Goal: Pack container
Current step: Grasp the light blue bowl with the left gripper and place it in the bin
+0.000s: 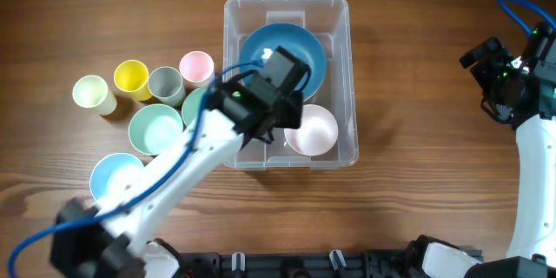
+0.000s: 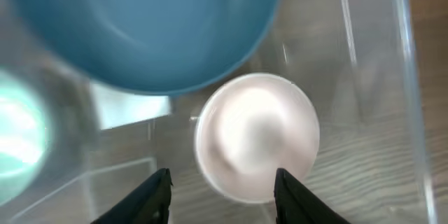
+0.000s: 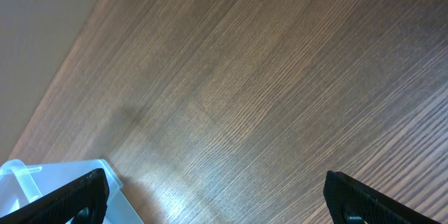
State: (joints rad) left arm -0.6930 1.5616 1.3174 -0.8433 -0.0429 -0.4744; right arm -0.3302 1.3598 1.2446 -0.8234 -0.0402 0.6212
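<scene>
From overhead, the container (image 1: 343, 19) sits in the middle of the worktop (image 1: 417, 217). A blue bowl (image 1: 306, 45) lies at its far end and a white bowl (image 1: 316, 130) at its near end, side by side, which leaves little spare floor. The left arm (image 1: 198, 152) reaches in over the container's left wall, its wrist hiding the gap between the two bowls. Four cups (image 1: 131, 79) and three more bowls (image 1: 156, 128) wait in a cluster just left of the container, close to that arm; I judge these are what is left to pack. The right arm (image 1: 532, 139) stands well apart at the worktop's right edge, out of the way.

In the left wrist view, the left gripper (image 2: 222, 175) hangs above the white bowl with its fingers spread and nothing between them. It looks released over the bowl rather than grasping it. The blue bowl fills the top of the view. A blurred mint shape shows through the clear wall at the left.

In the right wrist view, the right gripper (image 3: 215, 176) is spread wide over bare wood and empty, with only a corner of the container at the lower left.
</scene>
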